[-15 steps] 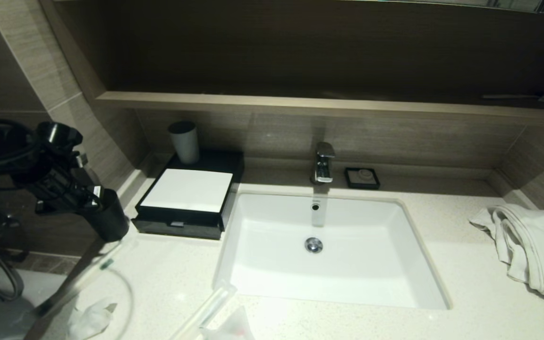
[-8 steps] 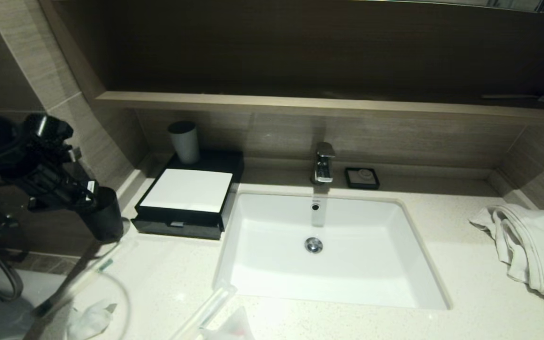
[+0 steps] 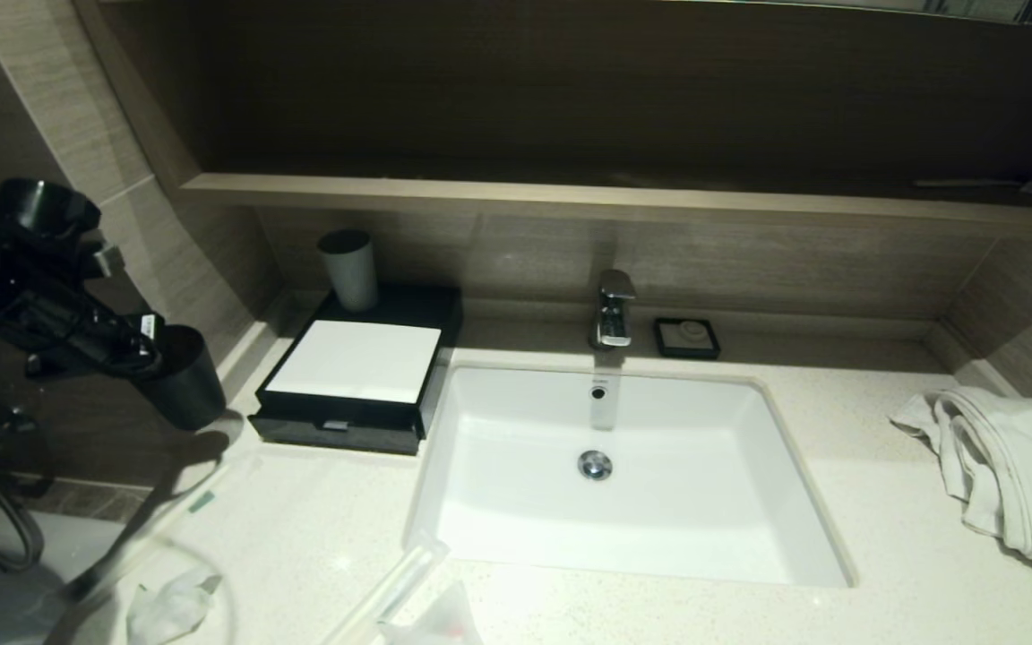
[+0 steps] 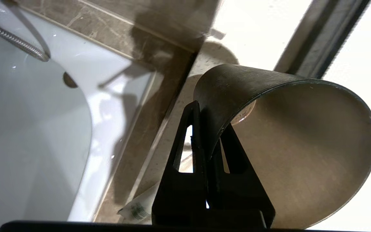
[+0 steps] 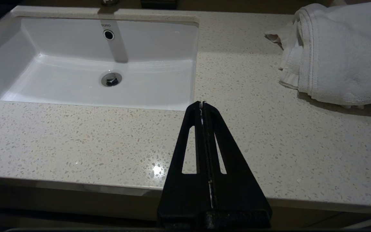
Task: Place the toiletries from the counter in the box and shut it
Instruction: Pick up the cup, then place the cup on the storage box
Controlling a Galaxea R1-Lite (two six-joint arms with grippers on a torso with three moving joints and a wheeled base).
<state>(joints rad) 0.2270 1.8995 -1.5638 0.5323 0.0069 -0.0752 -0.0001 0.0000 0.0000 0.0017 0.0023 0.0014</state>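
Note:
My left gripper (image 3: pixel 150 356) is shut on the rim of a dark cup (image 3: pixel 180 390), one finger inside and one outside, and holds it in the air past the counter's left end. The left wrist view shows the cup (image 4: pixel 295 145) tilted and empty in that gripper (image 4: pixel 209 129). The black box (image 3: pixel 355 363) with a white top stands at the back left of the counter. A wrapped toothbrush (image 3: pixel 198 502), a clear packet (image 3: pixel 391 587) and a crumpled white wrapper (image 3: pixel 167 609) lie at the front left. My right gripper (image 5: pixel 202 103) is shut and empty above the counter's front edge.
A white sink (image 3: pixel 632 537) fills the middle, with a faucet (image 3: pixel 614 309) and a soap dish (image 3: pixel 686 338) behind it. A grey cup (image 3: pixel 350 269) stands on the back of the box. A white towel (image 3: pixel 1009 466) lies at the right. A tiled wall (image 3: pixel 167 224) borders the left.
My left gripper has carried the dark cup up, away from the counter. The right arm has not moved.

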